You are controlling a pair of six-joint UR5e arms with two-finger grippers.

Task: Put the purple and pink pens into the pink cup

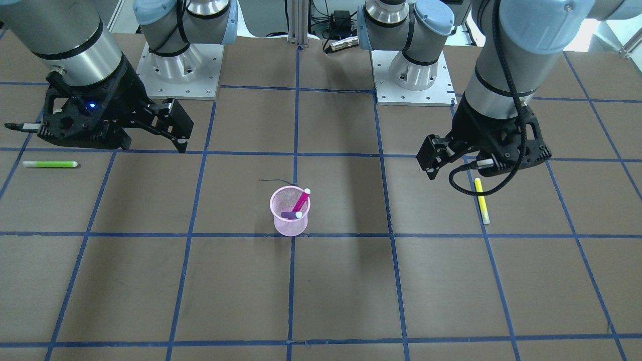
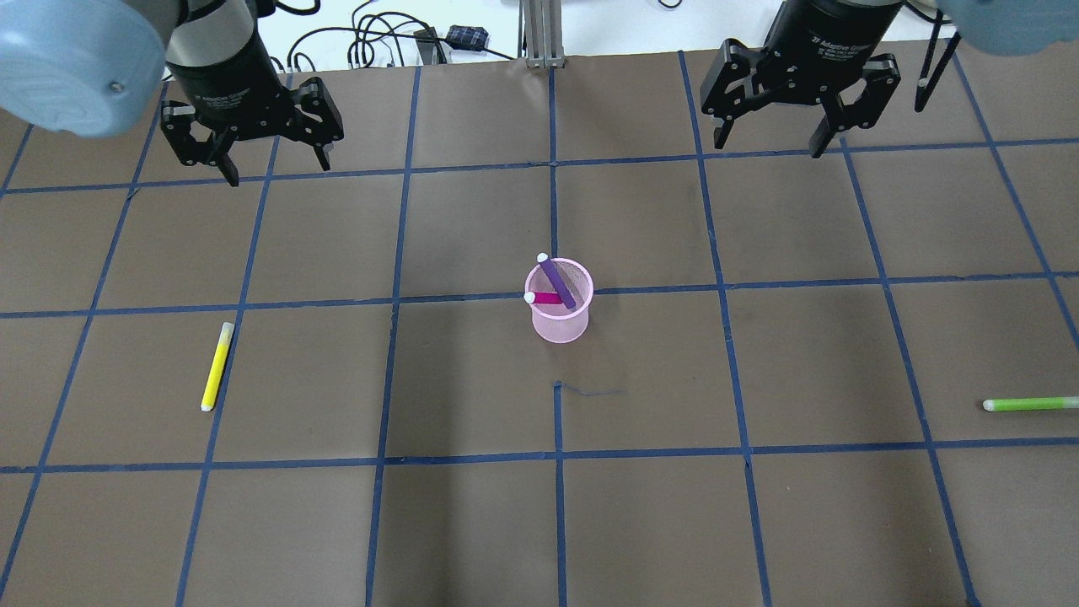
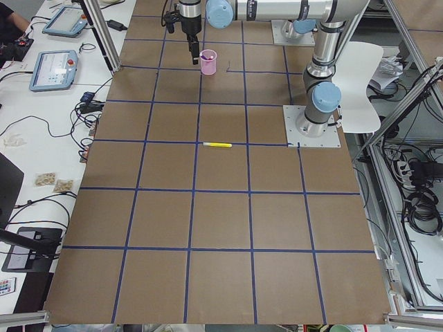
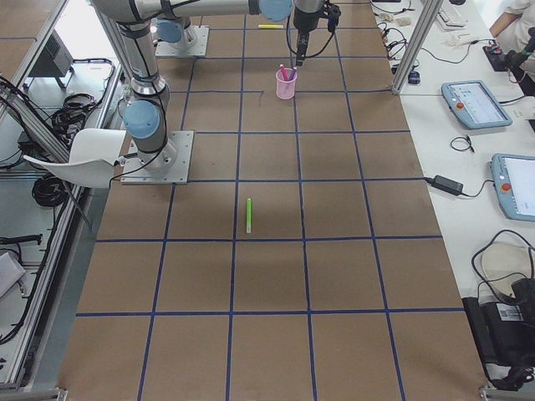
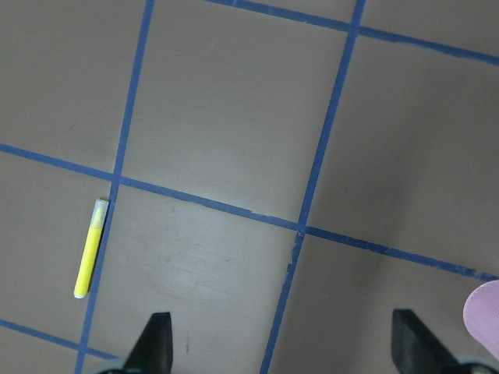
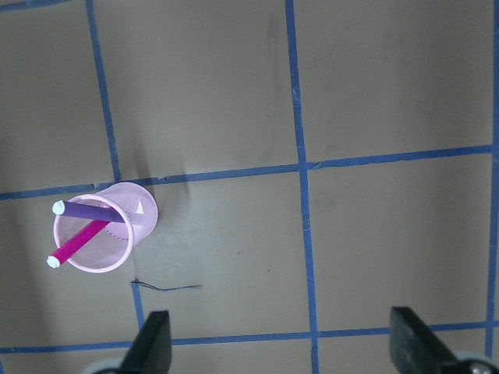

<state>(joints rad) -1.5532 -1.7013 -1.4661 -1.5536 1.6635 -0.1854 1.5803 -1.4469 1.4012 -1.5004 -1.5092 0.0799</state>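
The pink mesh cup (image 2: pixel 560 322) stands upright at the table's middle, also in the front view (image 1: pixel 290 224) and the right wrist view (image 6: pixel 145 212). The pink pen (image 2: pixel 548 298) and the purple pen (image 2: pixel 559 282) both stand slanted inside it, white caps above the rim. My left gripper (image 2: pixel 274 169) is open and empty, far back left of the cup. My right gripper (image 2: pixel 769 147) is open and empty, far back right of the cup. The wrist views show both open: left (image 5: pixel 284 347), right (image 6: pixel 282 347).
A yellow pen (image 2: pixel 217 367) lies on the brown mat on my left side, also in the left wrist view (image 5: pixel 90 249). A green pen (image 2: pixel 1028 404) lies near the right edge. A thin dark wire scrap (image 2: pixel 590 391) lies in front of the cup.
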